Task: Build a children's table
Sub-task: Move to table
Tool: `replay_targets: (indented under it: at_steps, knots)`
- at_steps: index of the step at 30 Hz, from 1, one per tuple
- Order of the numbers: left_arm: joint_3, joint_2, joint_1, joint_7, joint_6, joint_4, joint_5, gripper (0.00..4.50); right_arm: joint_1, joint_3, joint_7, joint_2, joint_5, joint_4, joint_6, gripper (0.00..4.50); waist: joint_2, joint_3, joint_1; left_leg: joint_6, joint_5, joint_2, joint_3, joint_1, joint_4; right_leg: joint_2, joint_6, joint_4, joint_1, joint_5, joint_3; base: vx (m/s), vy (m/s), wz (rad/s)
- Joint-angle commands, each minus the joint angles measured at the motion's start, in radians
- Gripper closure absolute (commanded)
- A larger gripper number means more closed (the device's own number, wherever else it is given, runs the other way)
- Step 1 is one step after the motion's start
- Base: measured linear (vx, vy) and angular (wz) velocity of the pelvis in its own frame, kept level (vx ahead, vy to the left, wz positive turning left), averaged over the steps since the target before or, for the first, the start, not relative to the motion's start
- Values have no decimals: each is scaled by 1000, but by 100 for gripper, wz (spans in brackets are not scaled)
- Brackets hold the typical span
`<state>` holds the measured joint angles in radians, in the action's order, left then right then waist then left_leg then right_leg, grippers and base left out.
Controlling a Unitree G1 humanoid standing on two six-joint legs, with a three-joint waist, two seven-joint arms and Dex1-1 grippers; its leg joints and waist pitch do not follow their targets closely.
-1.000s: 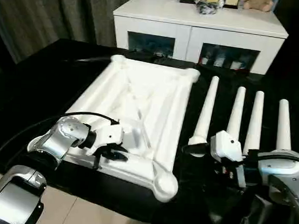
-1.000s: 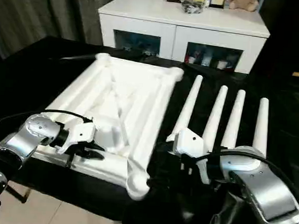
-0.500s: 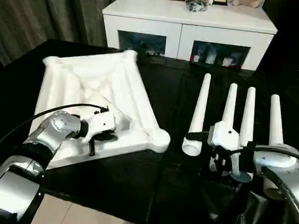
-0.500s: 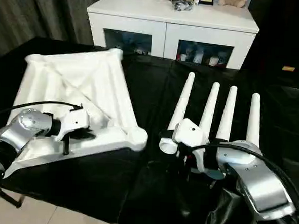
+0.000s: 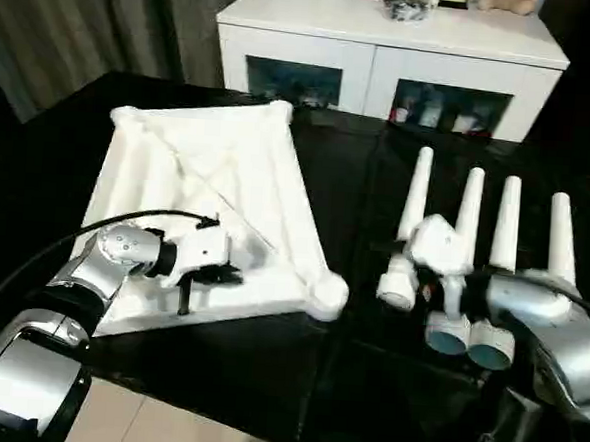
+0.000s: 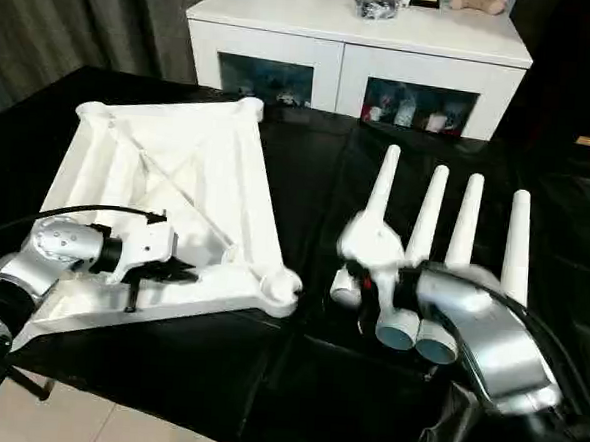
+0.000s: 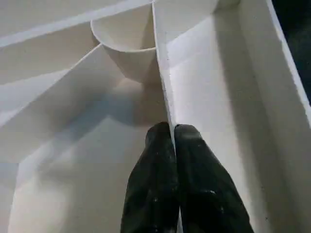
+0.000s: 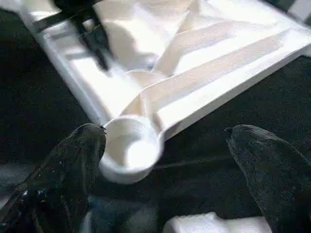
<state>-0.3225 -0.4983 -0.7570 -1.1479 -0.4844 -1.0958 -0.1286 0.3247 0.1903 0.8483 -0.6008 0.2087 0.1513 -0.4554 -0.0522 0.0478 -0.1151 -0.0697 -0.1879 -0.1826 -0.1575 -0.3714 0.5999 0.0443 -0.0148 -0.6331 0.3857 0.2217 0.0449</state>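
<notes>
The left end effector point(image 7: 174, 141) has its two black fingers pinched together on a thin upright rib point(image 7: 161, 73) on the underside of the table top point(image 5: 212, 191), as the left wrist view shows, with a round socket wall just beyond the fingertips. In the head views this end effector sits over the near edge of the top, its silver forearm point(image 5: 96, 274) reaching in from the near left with a black cable looping above it. The right end effector point(image 8: 165, 145) stands wide, its two fingers point(image 8: 68, 174) well apart and holding nothing; between them the right wrist view shows the top's near corner socket point(image 8: 129, 153) lying on the black cloth. In the head views that end effector hovers at the wide near ends of the legs point(image 5: 464, 241), its white housing point(image 5: 439, 245) in front of them. The table top lies upside down on the left part of the black-covered desk point(image 5: 335, 384), ribs and corner sockets facing up, turned at an angle so one corner points toward the legs. The four white tapered legs lie side by side on the right part of the desk, narrow ends pointing away from the robot, open wide ends nearest. Behind the desk stands a white cabinet point(image 5: 386, 46) with dark glass doors and small items on top.
</notes>
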Motion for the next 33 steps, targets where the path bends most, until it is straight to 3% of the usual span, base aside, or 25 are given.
replay_targets:
  at_steps: [1, 6, 7, 9, 11, 14, 16, 17, 18, 19, 20, 21, 22, 23, 24, 25, 26, 27, 28, 29, 31, 33]
  knots:
    - [38, -16, -50, -23, -16, 15, 33, 422, 26, -35, -29, 17, 12, 0, -34, 0, -6, -72, 1, 11, -137, -50, 14, 16, -60, 98, -248, 59, -55, -96, -52, 0, 0, 0]
    - [85, -59, -85, -79, 21, 21, 73, 382, 67, -81, -126, 80, 39, -20, -122, 0, -17, -72, 1, -11, -151, -49, 13, 19, -60, 97, -257, 58, -52, -98, -51, 0, 0, 0]
    - [109, -61, -95, -83, 34, 20, 97, 373, 75, -94, -138, 101, 54, -41, -130, 0, -33, -71, 0, -24, -162, -48, 16, 18, -60, 98, -258, 56, -53, -85, -50, 0, 0, 0]
    - [157, -64, -97, -70, 60, 33, 145, 341, 88, -103, -186, 139, 42, -86, -134, 0, -25, -64, 9, -46, -207, -44, 13, 20, -63, 97, -266, 62, -52, -22, -50, 0, 0, 0]
    - [196, -65, -106, -65, 90, 53, 186, 336, 126, -110, -237, 169, 20, -130, -167, 0, -23, -63, 11, -45, -210, -40, 10, 20, -62, 95, -263, 65, -52, 19, -51, 0, 0, 0]
    - [246, -61, -95, -40, 167, 125, 238, 298, 232, -143, -386, 242, -26, -296, -185, 0, -34, -65, 18, -60, -192, -39, 9, 20, -61, 98, -260, 62, -47, 54, -52, 0, 0, 0]
    - [254, -53, -68, -36, 231, 192, 261, 294, 311, -145, -464, 270, -62, -425, -173, 0, -28, -62, 28, -65, -200, -36, 6, 21, -62, 95, -253, 68, -45, 89, -51, 0, 0, 0]
    - [253, -41, -19, -39, 298, 293, 284, 272, 379, -163, -527, 298, -71, -538, -160, 0, -25, -60, 32, -64, -197, -38, 4, 19, -63, 95, -249, 69, -45, 99, -51, 0, 0, 0]
    - [253, -41, -19, -39, 298, 293, 284, 272, 379, -163, -527, 298, -71, -538, -160, 0, -31, -65, 33, -69, -189, -41, 7, 20, -62, 102, -254, 60, -46, 89, -51, 0, 0, 0]
    - [251, -34, 10, -36, 332, 353, 295, 260, 410, -167, -548, 307, -76, -591, -155, 0, -22, -62, 35, -60, -174, -40, 2, 16, -62, 94, -245, 66, -46, 81, -50, 0, 0, 0]
    - [246, -21, 60, -19, 380, 453, 313, 250, 454, -167, -603, 316, -99, -671, -132, 0, -26, -70, 36, -58, -146, -44, 5, 14, -61, 101, -251, 53, -49, 36, -50, 0, 0, 0]
    - [245, -8, 94, 15, 401, 518, 318, 244, 480, -168, -635, 321, -110, -720, -121, 0, -26, -68, 37, -44, -126, -39, 0, 12, -59, 92, -245, 59, -46, 12, -48, 0, 0, 0]
    - [246, 8, 128, 62, 424, 583, 318, 235, 502, -164, -645, 323, -116, -764, -110, 0, -23, -74, 38, -42, -114, -42, 0, 14, -55, 95, -251, 52, -46, -22, -49, 0, 0, 0]
    - [247, 24, 162, 105, 476, 654, 328, 224, 525, -168, -643, 331, -112, -806, -106, 0, -20, -73, 39, -25, -86, -39, 0, 6, -54, 91, -254, 50, -51, -71, -47, 0, 0, 0]
    - [248, 38, 191, 138, 515, 713, 339, 224, 546, -173, -649, 339, -110, -841, -118, 0, -23, -79, 37, -18, -68, -39, -1, 4, -49, 92, -259, 44, -53, -105, -47, 0, 0, 0]
    - [249, 49, 224, 165, 560, 781, 354, 214, 569, -170, -663, 344, -121, -880, -138, 0, -8, -81, 34, 9, -30, -36, -3, -1, -45, 88, -260, 40, -55, -156, -47, 0, 0, 0]
    - [250, 58, 250, 185, 602, 837, 374, 202, 589, -165, -674, 348, -130, -911, -159, 0, -16, -84, 28, 35, 7, -36, -4, -3, -40, 84, -262, 37, -47, -200, -44, 0, 0, 0]
    - [253, 67, 281, 209, 647, 902, 388, 202, 613, -165, -680, 354, -137, -954, -175, 0, -2, -83, 28, 48, 14, -36, -7, -6, -40, 81, -267, 35, -46, -210, -42, 0, 0, 0]
    - [251, 73, 308, 223, 679, 958, 400, 202, 634, -179, -670, 362, -123, -990, -198, 0, -10, -82, 26, 53, -6, -38, -5, -5, -41, 86, -274, 35, -45, -184, -41, 0, 0, 0]
    - [247, 78, 331, 233, 701, 1001, 409, 202, 649, -194, -653, 369, -104, -1016, -225, 0, 1, -77, 27, 60, -15, -37, -7, -8, -42, 83, -271, 42, -43, -158, -41, 0, 0, 0]
    - [242, 83, 356, 245, 728, 1051, 406, 202, 668, -204, -643, 374, -96, -1054, -239, 0, -5, -74, 25, 55, -43, -41, -6, -5, -43, 84, -268, 42, -40, -96, -40, 0, 0, 0]
    - [219, 85, 404, 273, 794, 1161, 387, 202, 707, -207, -676, 377, -111, -1154, -245, 0, -2, -68, 27, 37, -83, -42, -9, -2, -49, 84, -256, 52, -35, -17, -41, 0, 0, 0]
